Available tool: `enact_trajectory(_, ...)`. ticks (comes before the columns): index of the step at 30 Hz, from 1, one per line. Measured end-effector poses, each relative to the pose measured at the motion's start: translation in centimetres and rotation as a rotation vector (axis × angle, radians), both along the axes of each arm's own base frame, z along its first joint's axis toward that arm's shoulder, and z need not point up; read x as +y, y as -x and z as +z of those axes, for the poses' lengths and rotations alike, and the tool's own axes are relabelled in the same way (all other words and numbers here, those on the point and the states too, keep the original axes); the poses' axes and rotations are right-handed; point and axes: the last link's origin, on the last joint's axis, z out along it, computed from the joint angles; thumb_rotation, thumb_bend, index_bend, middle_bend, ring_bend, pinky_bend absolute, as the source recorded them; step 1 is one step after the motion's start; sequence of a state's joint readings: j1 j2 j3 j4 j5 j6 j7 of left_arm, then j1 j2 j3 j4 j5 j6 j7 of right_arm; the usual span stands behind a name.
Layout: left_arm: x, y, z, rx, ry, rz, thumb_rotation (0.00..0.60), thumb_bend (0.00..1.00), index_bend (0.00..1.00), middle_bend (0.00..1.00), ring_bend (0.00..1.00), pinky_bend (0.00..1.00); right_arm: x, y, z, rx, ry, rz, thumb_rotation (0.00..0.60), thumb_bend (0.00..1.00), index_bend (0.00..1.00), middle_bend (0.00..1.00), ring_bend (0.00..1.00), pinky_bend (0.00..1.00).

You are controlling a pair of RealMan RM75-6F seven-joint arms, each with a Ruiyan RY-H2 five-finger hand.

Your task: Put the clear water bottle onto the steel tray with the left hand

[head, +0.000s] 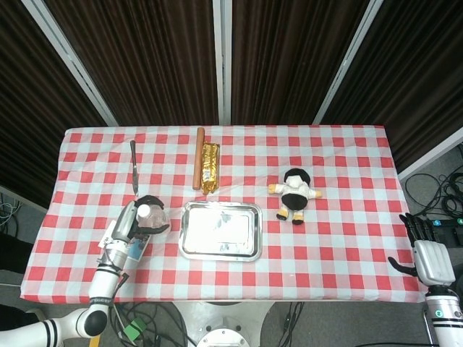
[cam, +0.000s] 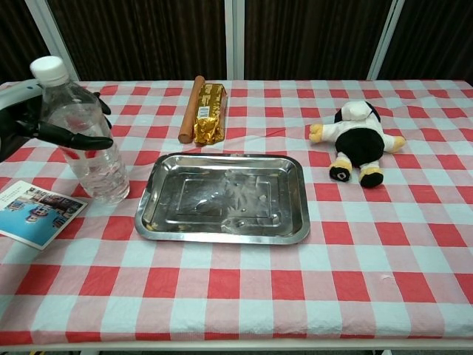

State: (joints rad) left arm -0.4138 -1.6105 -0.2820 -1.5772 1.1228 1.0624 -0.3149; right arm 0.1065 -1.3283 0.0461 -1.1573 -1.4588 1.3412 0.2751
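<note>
The left hand (cam: 29, 122) sits at the table's left side, its fingers (cam: 77, 139) wrapped round the upper body of the clear water bottle (cam: 85, 140); a dark finger crosses the front of the bottle below the shoulder. It looks like a closing grasp, though whether the hold is firm I cannot tell. The bottle stands on the checked cloth, leaning a little, its base just beside the postcard (cam: 33, 213), which lies at about 7 o'clock from it. In the head view the same hand (head: 129, 225) cups the bottle (head: 150, 215) from the left.

The steel tray (cam: 222, 198) lies at 3 o'clock from the bottle, near but not touching. To do this step well, I judge the hand should tighten evenly around the thin plastic, lift straight up until the base clears the tray's raised rim, then carry it right and set it down flat in the middle. Squeezing hard may buckle the bottle; a low carry may catch the rim.

Far right, the right hand (head: 427, 256) rests off the table edge, fingers apart, holding nothing.
</note>
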Motion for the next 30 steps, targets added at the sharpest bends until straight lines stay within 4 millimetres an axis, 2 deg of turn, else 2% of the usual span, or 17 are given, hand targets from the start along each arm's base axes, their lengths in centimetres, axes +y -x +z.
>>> enact_trajectory(7, 0.0, -0.4, 0.7, 0.003, -0.014, -0.019, 0.600, 0.20, 0.61, 0.67, 0.43, 0.40, 0.0, 0.0, 0.0, 0.000, 0.001, -0.002, 0.600, 0.12, 0.07, 0.04, 0.00, 0.00)
enact_trajectory(11, 0.5, -1.5, 2.0, -0.001, -0.044, -0.064, 0.600, 0.20, 0.61, 0.67, 0.44, 0.41, 0.0, 0.0, 0.1, -0.001, 0.005, -0.001, 0.600, 0.12, 0.07, 0.04, 0.00, 0.00)
enact_trajectory(14, 1.8, -3.1, 3.7, -0.006, -0.083, -0.115, 0.600, 0.20, 0.61, 0.67, 0.44, 0.41, 0.0, 0.0, 0.1, 0.001, 0.004, 0.000, 0.600, 0.12, 0.07, 0.04, 0.00, 0.00)
enact_trajectory(18, 4.1, -6.3, 7.0, -0.011, -0.131, -0.193, 0.600, 0.20, 0.61, 0.67, 0.44, 0.41, 0.1, -0.1, 0.0, 0.001, 0.002, 0.003, 0.600, 0.12, 0.07, 0.04, 0.00, 0.00)
enact_trajectory(20, 4.6, -6.9, 7.9, -0.015, -0.132, -0.196, 0.600, 0.20, 0.61, 0.67, 0.44, 0.41, 0.1, -0.1, 0.0, 0.000, 0.004, 0.004, 0.600, 0.12, 0.07, 0.04, 0.00, 0.00)
enact_trajectory(23, 4.4, -6.3, 8.1, -0.004, -0.100, -0.166, 0.600, 0.20, 0.61, 0.67, 0.44, 0.41, 0.1, -0.1, 0.1, -0.002, 0.006, 0.005, 0.600, 0.12, 0.07, 0.04, 0.00, 0.00)
enact_trajectory(27, 3.6, -4.6, 6.5, 0.017, -0.024, -0.115, 0.600, 0.20, 0.60, 0.66, 0.44, 0.41, 0.1, -0.1, 0.1, -0.003, 0.006, 0.005, 0.600, 0.12, 0.07, 0.04, 0.00, 0.00)
enact_trajectory(30, 4.3, -5.1, 7.1, 0.004, -0.042, -0.112, 0.600, 0.20, 0.59, 0.66, 0.44, 0.42, 0.1, -0.1, 0.0, 0.000, 0.001, 0.003, 0.600, 0.12, 0.07, 0.04, 0.00, 0.00)
